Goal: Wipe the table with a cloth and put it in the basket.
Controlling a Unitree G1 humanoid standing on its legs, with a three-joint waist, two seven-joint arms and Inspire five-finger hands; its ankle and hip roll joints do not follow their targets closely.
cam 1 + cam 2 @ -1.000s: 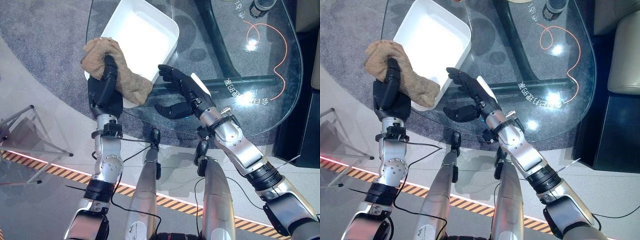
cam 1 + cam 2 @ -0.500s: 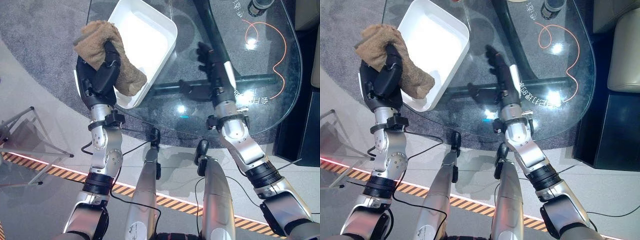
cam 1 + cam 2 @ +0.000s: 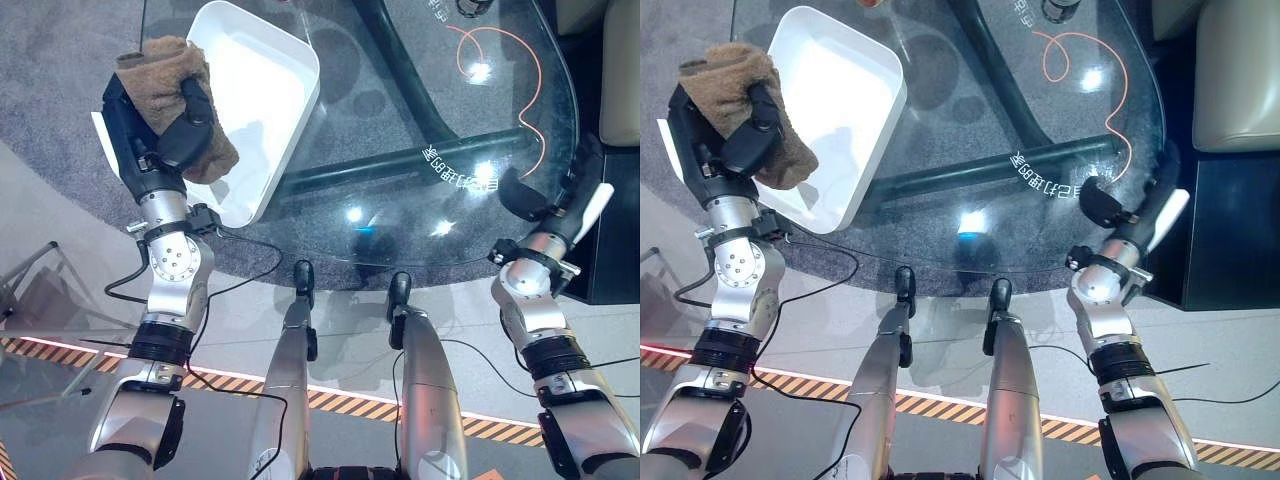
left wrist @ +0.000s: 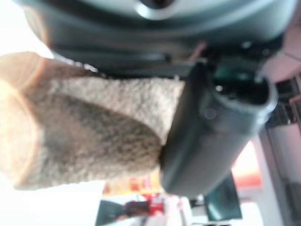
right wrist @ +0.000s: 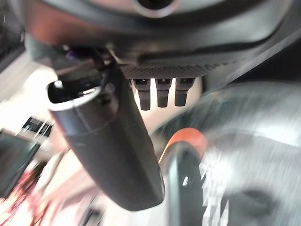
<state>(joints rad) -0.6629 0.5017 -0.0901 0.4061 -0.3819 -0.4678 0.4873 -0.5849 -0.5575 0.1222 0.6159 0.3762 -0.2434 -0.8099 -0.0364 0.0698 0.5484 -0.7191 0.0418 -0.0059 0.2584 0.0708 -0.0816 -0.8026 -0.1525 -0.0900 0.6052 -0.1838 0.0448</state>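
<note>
A brown cloth (image 3: 160, 80) is bunched in my left hand (image 3: 165, 135), whose fingers and thumb curl round it. Hand and cloth hover over the near left rim of the white basket (image 3: 270, 90), which stands on the round glass table (image 3: 400, 130). In the left wrist view the cloth (image 4: 84, 132) fills the space beside the thumb (image 4: 211, 127). My right hand (image 3: 572, 195) is at the table's right edge with straight fingers and holds nothing. Its thumb (image 5: 108, 141) stands free in the right wrist view.
An orange printed line curls on the glass at the far right. A dark round object (image 3: 475, 5) stands at the table's far edge. A dark frame (image 3: 400, 85) runs under the glass. A beige seat (image 3: 620, 70) is on the right.
My right hand has swung from the middle of the table out to its right edge. The left hand has turned with the cloth and stays at the basket's left rim. The camera shifted.
</note>
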